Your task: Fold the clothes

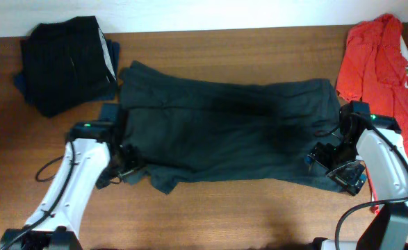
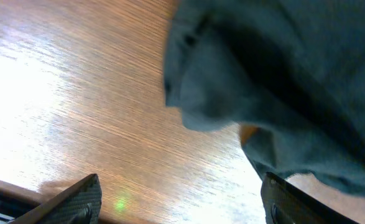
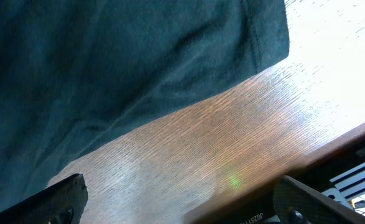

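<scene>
Black fingers (image 2: 76, 200) of the left jaws sit in the bottom corners of the left wrist view. They are spread wide, with bare table (image 2: 76, 93) and a small green glint (image 2: 121, 203) between them. Just beyond them a rumpled edge of the dark shirt (image 2: 281, 74) lies on the wood, reaching down close to one finger; whether it touches cannot be told. In the right wrist view the fingers (image 3: 55, 199) of the right jaws are likewise spread over bare wood with a green glint (image 3: 234, 181), and a stitched hem corner of the shirt (image 3: 107, 74) lies just past them. From overhead, the shirt (image 1: 224, 128) is spread flat and wrinkled across the middle of the table (image 1: 224, 215), its long side running left to right. The left arm (image 1: 78, 173) reaches to its near-left corner and the right arm (image 1: 384, 160) to its near-right corner. Each arm's jaws are low at the cloth's edge. A folded dark pile (image 1: 64, 62) sits at the far-left corner, just beside the shirt. A red shirt (image 1: 377, 62) lies crumpled at the far-right edge, near the right arm.
</scene>
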You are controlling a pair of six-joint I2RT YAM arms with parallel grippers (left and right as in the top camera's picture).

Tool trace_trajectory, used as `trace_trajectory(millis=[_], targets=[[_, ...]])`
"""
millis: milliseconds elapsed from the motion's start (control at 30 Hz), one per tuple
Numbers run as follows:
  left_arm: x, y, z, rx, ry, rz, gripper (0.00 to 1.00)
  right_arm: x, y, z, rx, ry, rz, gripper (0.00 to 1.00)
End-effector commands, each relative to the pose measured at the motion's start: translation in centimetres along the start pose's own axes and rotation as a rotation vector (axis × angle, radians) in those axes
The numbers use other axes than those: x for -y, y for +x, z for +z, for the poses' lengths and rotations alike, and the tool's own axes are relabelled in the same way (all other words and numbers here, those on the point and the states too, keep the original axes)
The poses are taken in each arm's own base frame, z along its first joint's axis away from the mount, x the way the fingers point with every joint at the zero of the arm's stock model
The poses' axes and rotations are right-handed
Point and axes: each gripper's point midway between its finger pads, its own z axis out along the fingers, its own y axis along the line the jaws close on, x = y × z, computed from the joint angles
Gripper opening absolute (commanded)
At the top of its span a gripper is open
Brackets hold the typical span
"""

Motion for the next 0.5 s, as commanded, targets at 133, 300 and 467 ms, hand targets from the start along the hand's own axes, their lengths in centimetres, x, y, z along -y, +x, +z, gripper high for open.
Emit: trace_trajectory(millis=[133,300,467], targets=[[-0.1,2.2,4.0,-0.140,0.219,-0.080,0.69,0.0,-0.7,0.1,0.026,0.001,-0.002,0.99],[0.3,2.4,6.3,-0.119,0.246,-0.089,0.68,0.1,-0.7,0.2,0.025,0.002,-0.002,0.98],[1.0,0.6,7.7,-0.084,0.258,-0.087,0.57,0.1,-0.6,0.2,0.022,0.003,-0.003,0.99]])
